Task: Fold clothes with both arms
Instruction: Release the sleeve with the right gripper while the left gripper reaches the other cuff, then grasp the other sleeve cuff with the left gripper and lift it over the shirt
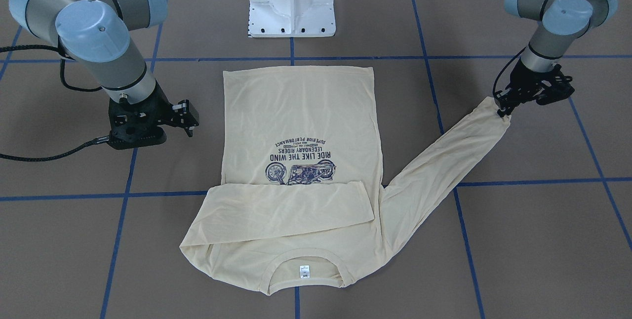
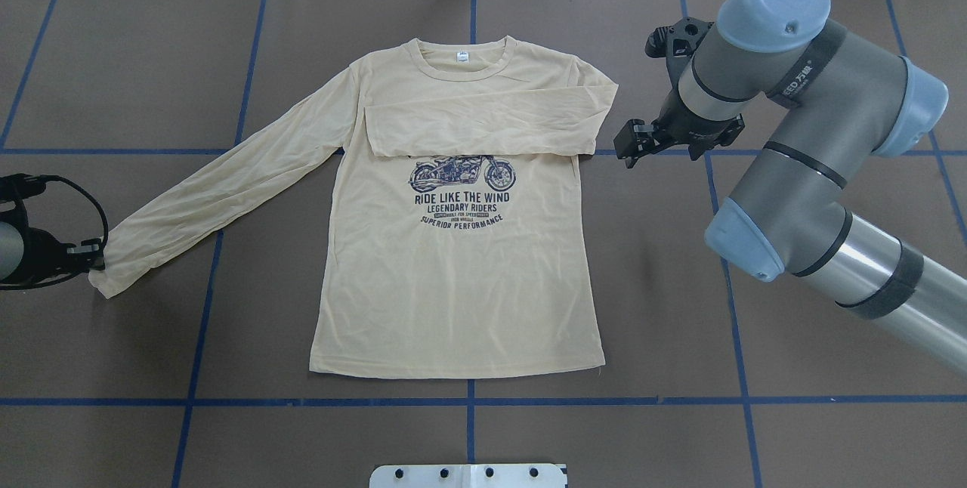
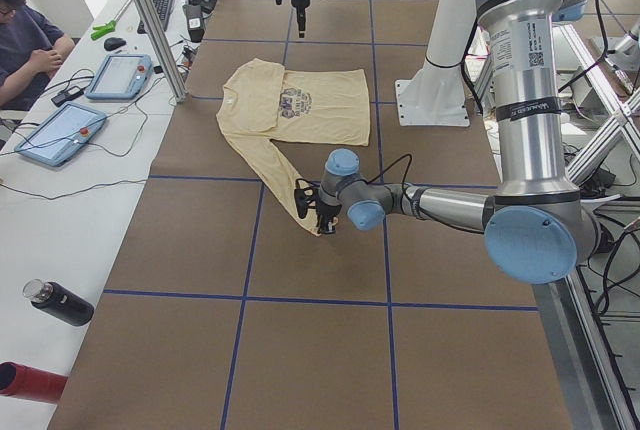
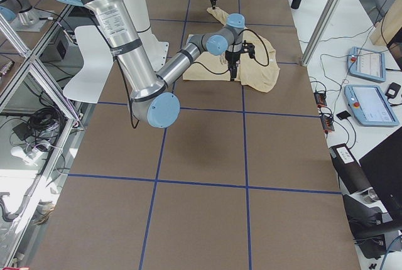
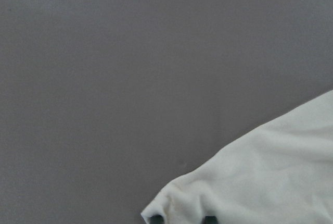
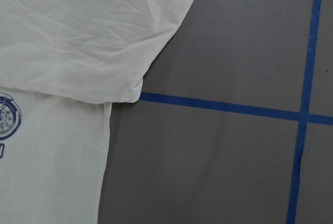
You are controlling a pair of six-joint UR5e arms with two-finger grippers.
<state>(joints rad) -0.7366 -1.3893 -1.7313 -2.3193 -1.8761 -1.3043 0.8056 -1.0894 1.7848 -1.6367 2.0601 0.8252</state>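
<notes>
The cream-yellow long-sleeved T-shirt (image 1: 301, 111) lies flat and print up in the middle of the table (image 2: 453, 284), its collar away from the robot's base. One sleeve (image 2: 483, 125) is folded across the chest above the motorcycle print. The other sleeve (image 2: 227, 186) stretches out sideways. My left gripper (image 1: 506, 109) is closing on that sleeve's cuff (image 5: 250, 182) and also shows in the overhead view (image 2: 94, 254). My right gripper (image 2: 631, 144) is open and empty just beside the shirt's shoulder, by the folded sleeve's fold (image 6: 93, 36). It also shows in the front-facing view (image 1: 185, 119).
The white pedestal base (image 1: 292, 3) stands behind the shirt's hem. Blue tape lines (image 6: 223, 107) cross the brown table. A side table holds tablets (image 3: 118, 75) and bottles (image 3: 60, 302), with a seated person (image 3: 25, 30) and a metal post (image 3: 150, 20).
</notes>
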